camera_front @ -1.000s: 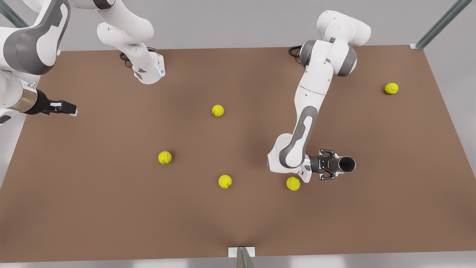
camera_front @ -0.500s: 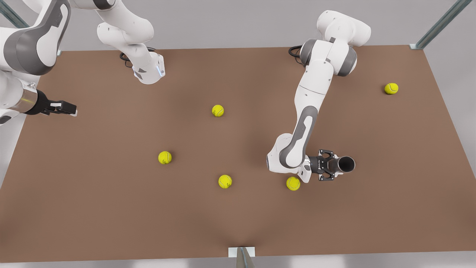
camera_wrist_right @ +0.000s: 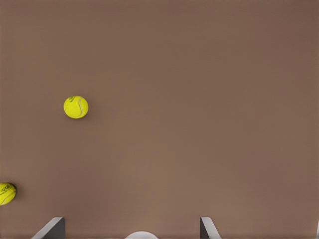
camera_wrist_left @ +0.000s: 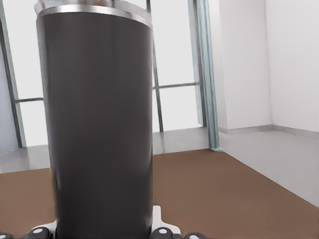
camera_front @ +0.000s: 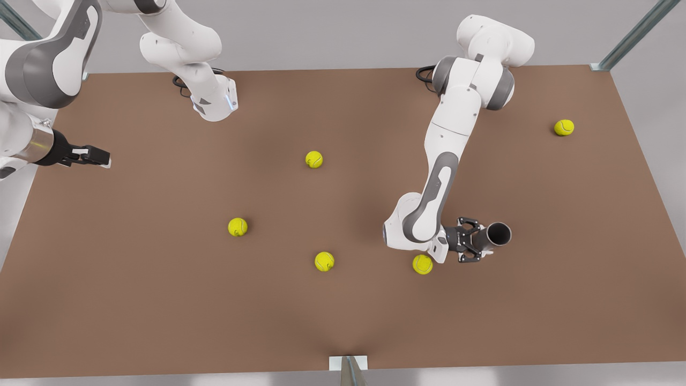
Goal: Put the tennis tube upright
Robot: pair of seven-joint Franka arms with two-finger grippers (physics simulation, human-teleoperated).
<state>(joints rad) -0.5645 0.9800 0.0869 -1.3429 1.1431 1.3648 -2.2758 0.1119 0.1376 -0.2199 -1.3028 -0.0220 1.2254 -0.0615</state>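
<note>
The left gripper (camera_front: 478,240) sits at the end of an arm that reaches down from its base and bends at the elbow, wrist turned sideways toward the front view's right. Its black fingers (camera_front: 467,221) are closed on the tube (camera_front: 496,234), which stands upright between them in the left wrist view (camera_wrist_left: 97,124). The right gripper (camera_front: 99,157) hangs at the front view's left edge and waits, its fingers (camera_wrist_right: 50,229) spread apart.

brown table (camera_front: 161,300) | five yellow-green balls (camera_front: 314,159) scattered, well apart | metal posts (camera_front: 635,35) at corners
</note>
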